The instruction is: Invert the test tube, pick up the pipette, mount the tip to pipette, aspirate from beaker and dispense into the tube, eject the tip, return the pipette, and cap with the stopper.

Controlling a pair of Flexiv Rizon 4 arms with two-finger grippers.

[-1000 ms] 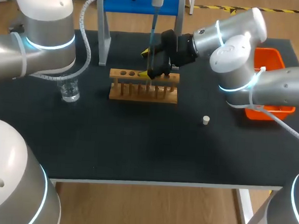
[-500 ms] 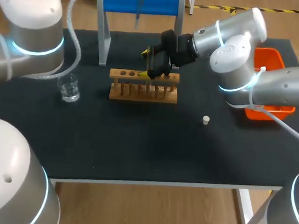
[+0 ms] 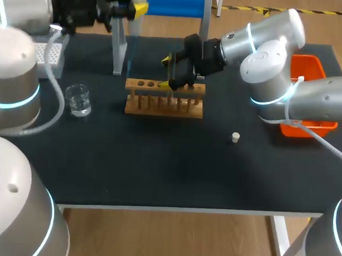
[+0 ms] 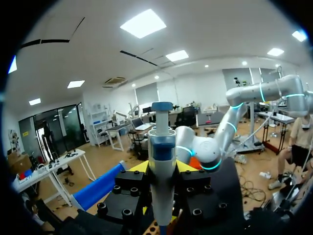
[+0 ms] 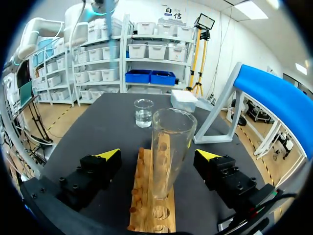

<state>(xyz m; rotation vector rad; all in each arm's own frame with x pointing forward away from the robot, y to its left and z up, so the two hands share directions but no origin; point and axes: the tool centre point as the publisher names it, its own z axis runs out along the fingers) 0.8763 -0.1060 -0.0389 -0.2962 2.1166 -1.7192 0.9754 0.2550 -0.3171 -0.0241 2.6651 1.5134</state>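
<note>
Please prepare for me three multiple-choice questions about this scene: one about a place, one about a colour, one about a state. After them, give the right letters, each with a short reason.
1. Where does the stopper lie?
A. inside the bin
B. on the table, apart from the rack
C. on top of the rack

2. What colour is the bin?
A. green
B. orange
C. white

3. How is the right pincer?
A. shut on the stopper
B. shut on the rack
C. open, with the test tube between its fingers

Answers:
1 B, since the stopper sits alone on the dark tabletop.
2 B, since the bin's walls are plainly orange.
3 C, since the right wrist view shows a gap between each finger and the test tube.
</note>
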